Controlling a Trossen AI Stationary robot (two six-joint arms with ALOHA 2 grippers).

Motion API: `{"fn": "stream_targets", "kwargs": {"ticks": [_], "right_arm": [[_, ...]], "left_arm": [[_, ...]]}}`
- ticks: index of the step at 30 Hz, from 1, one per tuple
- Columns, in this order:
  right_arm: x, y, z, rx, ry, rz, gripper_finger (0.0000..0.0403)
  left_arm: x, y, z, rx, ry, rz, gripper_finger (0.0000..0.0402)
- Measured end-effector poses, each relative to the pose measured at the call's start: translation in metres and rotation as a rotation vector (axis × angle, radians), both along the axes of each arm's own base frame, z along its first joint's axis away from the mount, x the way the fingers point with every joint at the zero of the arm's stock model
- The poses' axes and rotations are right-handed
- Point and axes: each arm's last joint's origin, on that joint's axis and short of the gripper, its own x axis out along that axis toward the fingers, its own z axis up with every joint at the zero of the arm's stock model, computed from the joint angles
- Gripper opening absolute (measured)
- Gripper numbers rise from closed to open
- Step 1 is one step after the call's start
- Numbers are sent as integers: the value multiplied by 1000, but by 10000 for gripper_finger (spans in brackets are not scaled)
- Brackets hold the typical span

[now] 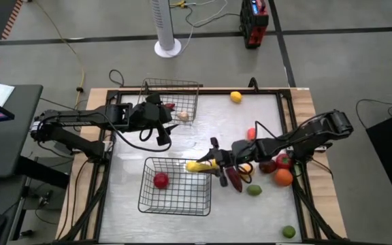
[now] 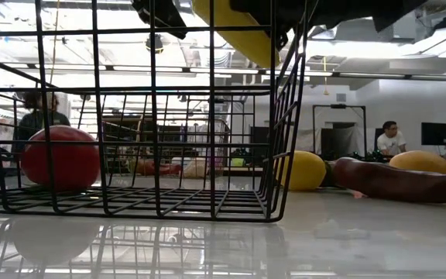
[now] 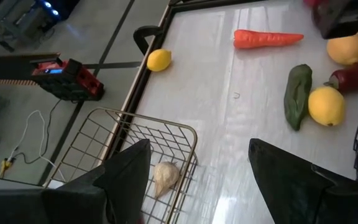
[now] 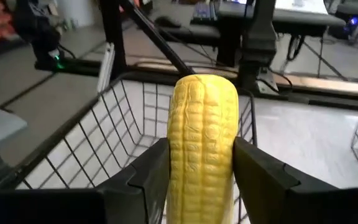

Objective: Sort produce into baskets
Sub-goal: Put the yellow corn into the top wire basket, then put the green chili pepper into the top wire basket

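Note:
A yellow corn cob [image 4: 202,124] hangs over the right rim of the near wire basket [image 1: 175,197], with my right gripper [image 1: 214,165] shut on it. A round red piece [image 1: 160,180] lies on that basket's floor. The corn also shows at the top of the low view [image 2: 235,27]. My left gripper [image 3: 197,174] stands open above the near corner of the far basket [image 1: 172,95], with nothing between its fingers. A pale piece [image 3: 165,177] lies in the far basket. More produce lies on the table to the right. My right gripper pinches the corn cob's two long sides [image 4: 182,171] between its two fingers [image 4: 257,168], at the cob's right end. The fingers come nearly level from the table's right and lie along the cob. The cob is lifted clear, its free end [image 4: 204,84] over the near basket.
Right of the near basket lie a dark red long piece [image 1: 234,179], a green one [image 1: 253,190], an orange [image 1: 283,177] and a red one [image 1: 283,161]. A carrot [image 3: 266,38] and a lemon [image 1: 235,96] lie farther back; a lime [image 1: 288,231] lies near the front edge.

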Motion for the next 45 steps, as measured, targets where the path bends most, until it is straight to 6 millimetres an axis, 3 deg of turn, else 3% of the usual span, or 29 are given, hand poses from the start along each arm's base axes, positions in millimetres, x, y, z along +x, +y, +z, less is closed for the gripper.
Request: {"fn": "stream_targets", "kwargs": {"ticks": [7, 12, 17, 27, 35, 40, 45], "right_arm": [[3, -15, 4, -180, 33, -179, 155], [10, -38, 17, -309, -43, -236, 177], [20, -82, 35, -405, -139, -276, 201], [58, -190, 42, -362, -222, -411, 186], [86, -245, 35, -250, -22, -491, 185], [85, -257, 31, -208, 157, -495, 201], [70, -232, 57, -227, 240, -453, 213]], "left_arm": [[0, 0, 0, 1, 0, 1, 261], [0, 0, 0, 8, -1, 10, 261], [2, 2, 4, 62, -32, 22, 261], [3, 6, 32, 251, -85, 74, 261], [-7, 26, 28, 360, 68, 192, 261], [-16, 46, 21, 324, 153, 252, 261], [-18, 54, 20, 231, 123, 211, 261]]}}
